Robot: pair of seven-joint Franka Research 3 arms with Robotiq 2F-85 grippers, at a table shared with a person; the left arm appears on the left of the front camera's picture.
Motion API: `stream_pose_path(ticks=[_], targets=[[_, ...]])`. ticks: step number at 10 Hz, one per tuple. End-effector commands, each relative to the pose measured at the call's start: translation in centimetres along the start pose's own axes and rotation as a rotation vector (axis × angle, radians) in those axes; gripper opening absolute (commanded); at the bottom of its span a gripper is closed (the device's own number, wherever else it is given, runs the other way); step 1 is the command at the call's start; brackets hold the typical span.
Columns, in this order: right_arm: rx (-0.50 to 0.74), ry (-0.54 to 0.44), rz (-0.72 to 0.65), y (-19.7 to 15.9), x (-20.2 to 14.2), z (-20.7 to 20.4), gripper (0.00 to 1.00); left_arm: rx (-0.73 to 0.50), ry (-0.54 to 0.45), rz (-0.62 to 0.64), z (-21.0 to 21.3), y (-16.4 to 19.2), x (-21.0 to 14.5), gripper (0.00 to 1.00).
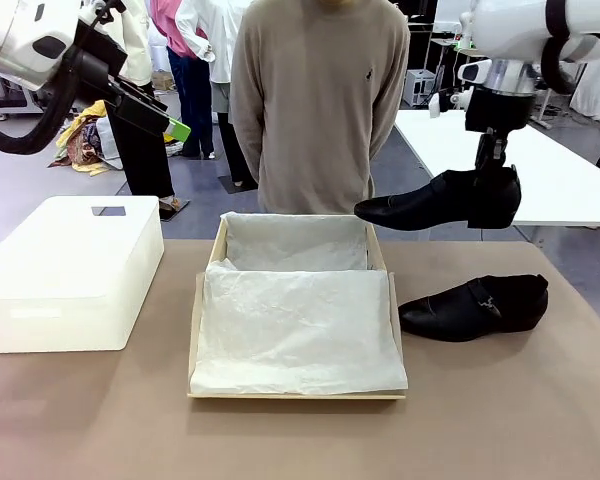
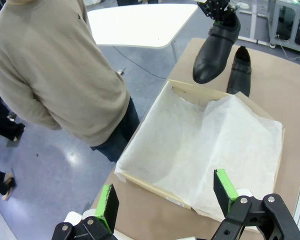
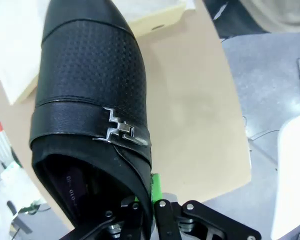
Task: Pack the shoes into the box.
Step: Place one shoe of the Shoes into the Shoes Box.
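Inside the heel of the shoe (image 3: 90, 90) that I hold, a line of pale print runs along the insole, too small and dark for me to read; the metal buckle (image 3: 121, 131) on its strap bears no lettering that I can make out. My right claw (image 3: 151, 192) is nearly closed, pinching the rear rim of this shoe (image 1: 435, 203) between its pads, and the shoe hangs in the air above the desk (image 1: 500, 420), roughly level, toe pointing to my left toward the far right corner of the box (image 1: 194, 330). The second shoe (image 1: 475, 307) lies on its sole on the desk just to the right of the box, apart from it. The box stands open in the middle, lined with crumpled white tissue paper (image 1: 295, 320). My left claw (image 2: 165, 197) is spread fully wide, holding and touching nothing, raised high over the left side above the white bin (image 1: 65, 275). A person (image 1: 318, 100) in a beige sweater stands at the far edge, a tiny dark emblem on the chest that I cannot decipher
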State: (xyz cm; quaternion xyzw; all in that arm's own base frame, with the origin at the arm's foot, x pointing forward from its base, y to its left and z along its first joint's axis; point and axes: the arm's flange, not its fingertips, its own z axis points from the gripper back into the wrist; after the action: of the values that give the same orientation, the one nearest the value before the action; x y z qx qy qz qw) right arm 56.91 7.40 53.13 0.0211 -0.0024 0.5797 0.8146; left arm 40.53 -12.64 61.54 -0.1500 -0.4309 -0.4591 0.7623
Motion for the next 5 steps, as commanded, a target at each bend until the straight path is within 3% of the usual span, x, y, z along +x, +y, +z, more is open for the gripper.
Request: stream_pose_path(ticks=[1,5], targets=[[0.003,0.042,-0.021,-0.47,0.30,1.07,0.00,-0.015,-0.018,-0.013,-0.05,0.32,-0.19,1.00],[0.007,0.013,0.006,0.16,0.17,0.08,0.00,-0.015,-0.018,-0.013,-0.05,0.32,-0.19,1.00]])
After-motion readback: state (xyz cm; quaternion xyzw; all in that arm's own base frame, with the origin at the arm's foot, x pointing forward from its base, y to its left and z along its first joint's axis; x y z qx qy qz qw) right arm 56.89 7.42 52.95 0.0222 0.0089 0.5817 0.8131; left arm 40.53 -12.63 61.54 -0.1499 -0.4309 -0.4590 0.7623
